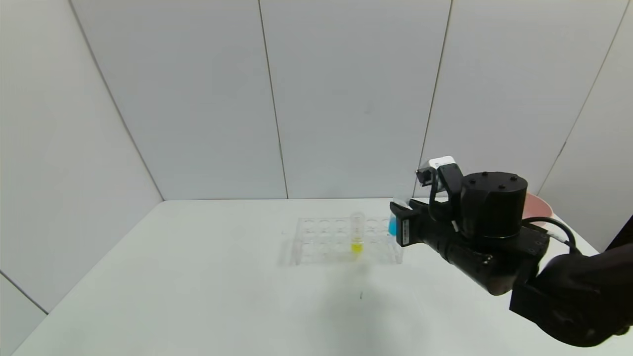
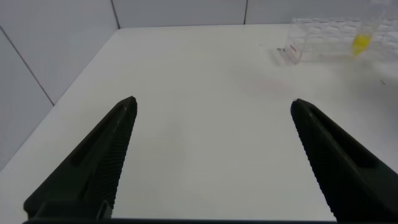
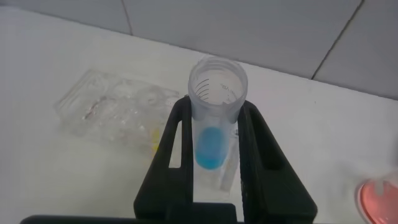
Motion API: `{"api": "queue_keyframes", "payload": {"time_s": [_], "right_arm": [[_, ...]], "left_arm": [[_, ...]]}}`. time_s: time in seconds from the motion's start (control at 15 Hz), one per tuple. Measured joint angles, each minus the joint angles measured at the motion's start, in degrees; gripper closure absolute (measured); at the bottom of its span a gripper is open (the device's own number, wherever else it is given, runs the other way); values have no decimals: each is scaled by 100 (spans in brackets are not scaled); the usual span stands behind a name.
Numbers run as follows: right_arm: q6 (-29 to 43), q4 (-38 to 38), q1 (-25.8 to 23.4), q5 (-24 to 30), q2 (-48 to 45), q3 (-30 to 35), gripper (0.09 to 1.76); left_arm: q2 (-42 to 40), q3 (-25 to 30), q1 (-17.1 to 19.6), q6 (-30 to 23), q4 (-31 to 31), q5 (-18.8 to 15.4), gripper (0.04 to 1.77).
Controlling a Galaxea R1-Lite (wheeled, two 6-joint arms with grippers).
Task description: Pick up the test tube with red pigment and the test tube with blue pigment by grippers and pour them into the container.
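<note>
My right gripper [image 1: 399, 217] is shut on the test tube with blue pigment [image 1: 392, 226] and holds it upright above the table, just right of the clear rack [image 1: 316, 244]. In the right wrist view the tube [image 3: 212, 140] sits between the two black fingers [image 3: 177, 149] of the gripper [image 3: 214, 107], rimmed mouth up and blue liquid at its bottom. My left gripper [image 2: 214, 101] is open and empty over bare table, out of the head view. The test tube with red pigment is not in view.
A tube with yellow liquid [image 1: 357, 236] stands in the rack, which also shows in the left wrist view [image 2: 329, 38] and the right wrist view [image 3: 115, 112]. A pink bowl [image 1: 538, 205] stands behind my right arm at the table's back right, and shows in the right wrist view [image 3: 380, 198].
</note>
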Motion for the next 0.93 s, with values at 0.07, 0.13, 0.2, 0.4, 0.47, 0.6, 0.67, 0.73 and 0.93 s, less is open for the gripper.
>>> {"api": "queue_keyframes", "payload": {"time_s": [0.07,0.13,0.2,0.4,0.47,0.6,0.67,0.73,0.93], "right_arm": [[-22,200,-104,424,-240,178,136],[-52,414,-256,868,-510,350,136],[-115,670,-479,1396,-813,523,136],[-639,1396,-1753,3418,-1755,997,136],[-869,1604,-2321,4148,-2037,1115,136],[-1423,1988,-3415,5302,-2459,1267,136],[-1779,2166,-3979,5792,-2616,1309,136],[-2082,2305,-4472,6204,-2719,1334,136],[-2859,2472,-5622,7014,-2651,1270,136]], "left_arm": [[0,0,0,0,-2,0,5],[0,0,0,0,0,0,5],[0,0,0,0,0,0,5],[0,0,0,0,-2,0,5],[0,0,0,0,0,0,5],[0,0,0,0,-2,0,5],[0,0,0,0,-2,0,5],[0,0,0,0,-2,0,5],[0,0,0,0,-2,0,5]]}}
